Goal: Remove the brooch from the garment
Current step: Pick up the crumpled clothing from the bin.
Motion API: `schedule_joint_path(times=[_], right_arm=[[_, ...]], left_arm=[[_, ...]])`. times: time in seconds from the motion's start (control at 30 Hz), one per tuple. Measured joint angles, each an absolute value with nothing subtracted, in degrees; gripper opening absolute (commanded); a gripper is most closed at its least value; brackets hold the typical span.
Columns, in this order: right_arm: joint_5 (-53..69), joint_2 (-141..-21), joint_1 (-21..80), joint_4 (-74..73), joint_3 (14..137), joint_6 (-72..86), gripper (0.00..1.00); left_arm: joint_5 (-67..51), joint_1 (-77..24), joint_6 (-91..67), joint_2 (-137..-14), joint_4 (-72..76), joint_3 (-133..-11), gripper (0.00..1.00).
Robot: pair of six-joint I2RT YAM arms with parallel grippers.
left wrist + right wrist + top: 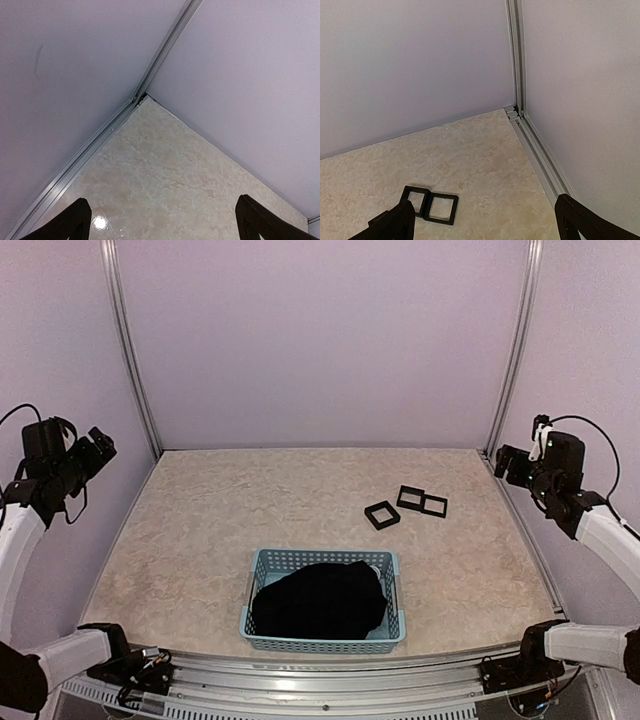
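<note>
Two robot arms are raised at either side of my beige marbled table (200,530), well apart from everything on it. The left fingers (70,224) are spread fully wide and hold nothing; the right fingers (590,222) likewise. The soft black cloth garment (320,602) lies bunched inside a light-blue slatted plastic basket (258,575) near the table's front edge. Beyond it, toward the right, lie a small black square frame (372,519) and a joined pair of black frames (421,502).

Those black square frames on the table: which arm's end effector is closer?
Right. The right end effector hovers at the right edge of the table, just beyond the frames; the left end effector hovers past the opposite edge, far away.
</note>
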State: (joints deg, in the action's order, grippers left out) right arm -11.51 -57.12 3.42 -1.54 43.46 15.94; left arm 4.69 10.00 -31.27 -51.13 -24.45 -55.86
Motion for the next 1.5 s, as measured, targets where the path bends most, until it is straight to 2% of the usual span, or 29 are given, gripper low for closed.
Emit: schedule_joint_path(times=[0.2,0.33,0.47,0.63,0.8,0.97,1.2,1.5], right_arm=[[-5.45,-59.31,3.42,-5.56,47.20,14.24,0.99],[-1.96,-59.48,4.54,-8.08,48.45,12.73,0.97],[-1.28,-61.17,10.68,-11.90,52.21,11.05,0.97],[-1.50,-63.96,19.66,-14.17,53.65,11.46,0.97],[-1.28,-67.07,24.53,-14.33,53.17,13.69,0.97],[-1.17,-71.11,27.40,-14.31,53.08,15.16,0.97],[-1.32,-75.05,29.50,-14.31,53.43,16.62,0.97],[-2.24,-75.26,30.44,-14.33,53.41,18.98,0.97]], left_arm=[[5.08,5.61,-31.35,-48.62,-25.54,-55.92,0.99],[6.24,-5.45,-31.42,-52.38,-27.77,-59.90,0.99],[5.28,-17.45,-29.78,-59.90,-27.88,-64.20,0.99],[-2.42,-30.81,-24.05,-70.28,-28.86,-69.43,0.99],[-11.75,-41.43,-19.07,-78.30,-30.52,-71.99,0.99],[-20.80,-44.86,-17.37,-84.95,-32.73,-72.10,0.99],[-26.55,-47.79,-14.72,-95.57,-35.24,-75.59,0.99],[-28.23,-52.34,-9.80,-107.44,-36.95,-79.96,0.99]])
